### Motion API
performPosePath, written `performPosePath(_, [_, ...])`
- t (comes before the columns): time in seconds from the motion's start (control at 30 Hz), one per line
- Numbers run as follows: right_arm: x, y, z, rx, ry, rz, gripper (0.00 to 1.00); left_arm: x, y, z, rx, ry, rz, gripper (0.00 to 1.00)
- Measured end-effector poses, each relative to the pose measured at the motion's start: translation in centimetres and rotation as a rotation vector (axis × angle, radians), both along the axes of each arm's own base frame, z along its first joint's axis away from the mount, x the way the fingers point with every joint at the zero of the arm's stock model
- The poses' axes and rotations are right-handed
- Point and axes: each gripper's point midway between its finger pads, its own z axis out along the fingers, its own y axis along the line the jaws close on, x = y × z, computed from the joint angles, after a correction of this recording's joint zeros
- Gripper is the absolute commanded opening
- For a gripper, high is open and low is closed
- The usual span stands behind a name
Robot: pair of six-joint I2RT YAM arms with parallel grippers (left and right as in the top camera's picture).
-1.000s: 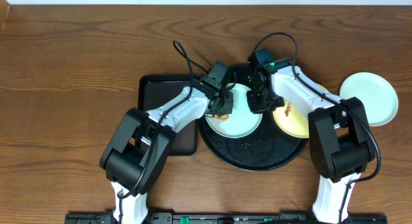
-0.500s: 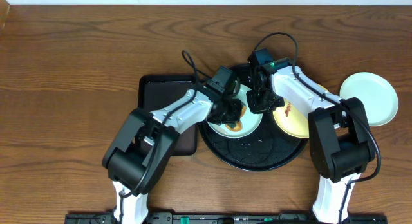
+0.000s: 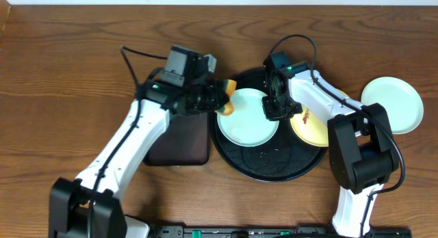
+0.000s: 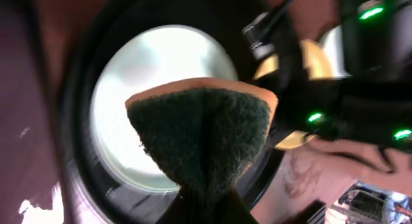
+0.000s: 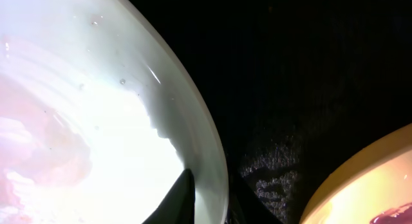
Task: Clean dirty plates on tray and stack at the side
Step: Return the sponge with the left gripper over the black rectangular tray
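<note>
A pale mint-blue plate [image 3: 248, 122] lies at the left of the round black tray [image 3: 274, 171]. A pale yellow plate [image 3: 313, 128] with a brown smear lies at the tray's right. A second mint-blue plate [image 3: 391, 104] lies on the table to the right of the tray. My left gripper [image 3: 217, 101] is shut on an orange sponge with a dark green scrub face [image 4: 203, 127], held above the mint plate's left edge [image 4: 161, 76]. My right gripper [image 3: 272, 109] is part open around that plate's right rim [image 5: 215, 179], one finger on each side of it.
A smaller rectangular black tray [image 3: 188, 146] lies left of the round tray, partly under my left arm. The yellow plate's edge shows in the right wrist view [image 5: 367, 192]. Brown wooden table lies all around.
My left arm has swung back to the left, and the sponge has come off the middle of the mint plate to its left edge. The right gripper has stayed on the rim.
</note>
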Motion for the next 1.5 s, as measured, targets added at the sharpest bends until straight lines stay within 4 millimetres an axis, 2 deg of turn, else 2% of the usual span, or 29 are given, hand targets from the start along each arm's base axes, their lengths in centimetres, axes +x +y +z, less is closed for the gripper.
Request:
performPosePath(0.13, [0.3,0.1,-0.1,0.007,-0.016,0.0,0.14,-1.3,2.8,-2.5,0.142,0.081,0.025,0.09])
performPosePath(0.23, [0.7,0.2,0.0,0.015,-0.041,0.004,0.01,-1.8,4.4,-3.6,0.239,0.09,0.025,0.09])
performPosePath(0.5, [0.8,0.2,0.6,0.015,-0.053,0.004,0.01,-1.3,5.7,-4.1,0.326,0.052,0.023,0.09])
performPosePath(0.67, [0.8,0.3,1.4,0.021,-0.051,0.007,0.01,-0.8,7.3,-4.4,0.417,0.024,0.051,0.09])
performPosePath(0.77, [1.4,0.6,3.1,0.04,-0.094,0.011,0.01,-0.6,8.0,-4.6,0.461,0.017,0.066,0.09])
performPosePath(0.87, [2.0,0.8,5.8,0.062,-0.16,0.013,0.01,-0.7,8.8,-4.7,0.484,0.026,0.078,0.09])
performPosePath(1.03, [2.0,0.7,8.9,0.078,-0.221,0.013,0.01,-0.7,11.1,-4.9,0.495,0.065,0.122,0.09])
performPosePath(1.23, [1.8,0.6,9.4,0.077,-0.227,0.023,0.01,-0.2,12.6,-4.7,0.413,0.085,0.136,0.09])
performPosePath(1.5, [2.1,0.1,10.6,0.055,-0.269,0.034,0.01,-0.6,13.1,-4.7,0.374,0.113,0.131,0.09])
